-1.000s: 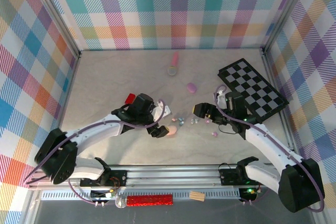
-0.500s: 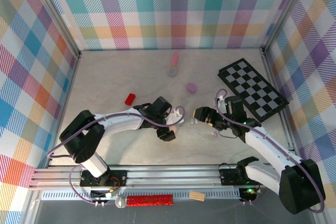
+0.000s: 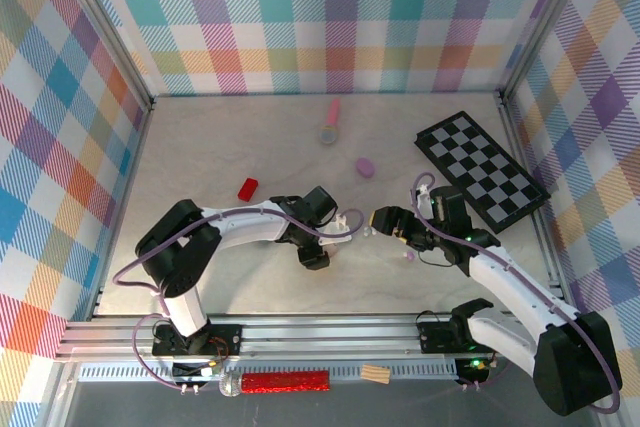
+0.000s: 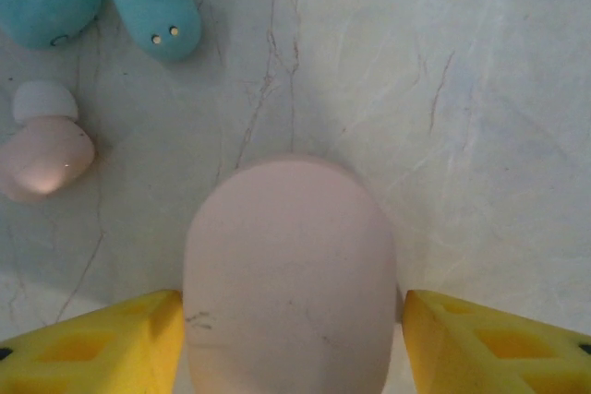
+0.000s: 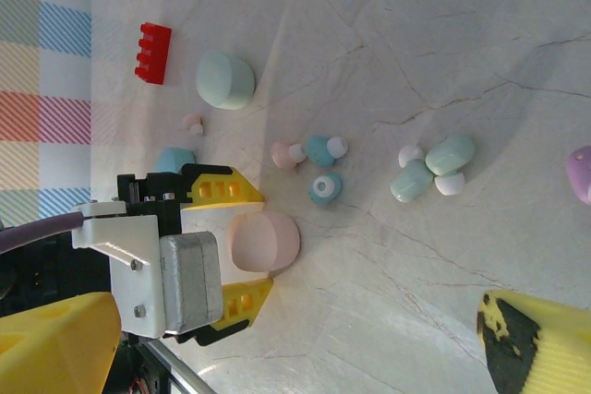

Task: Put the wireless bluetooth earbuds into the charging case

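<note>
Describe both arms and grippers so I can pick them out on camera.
The left arm and right arm have white shells, black joints and a looping purple cable. The left gripper and right gripper carry yellow plastic fingers with square pockets.

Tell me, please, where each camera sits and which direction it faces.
Top external: fixed above and behind the arms, looking down on the table; both arms show, bases at the bottom.
Left wrist: on the left arm, facing down at the pink case; the left gripper flanks it with yellow fingers.
Right wrist: on the right arm, facing the left gripper across the table; the right gripper shows at the bottom corners.
Shared: both wrist views show the pink case and two blue earbuds.
</note>
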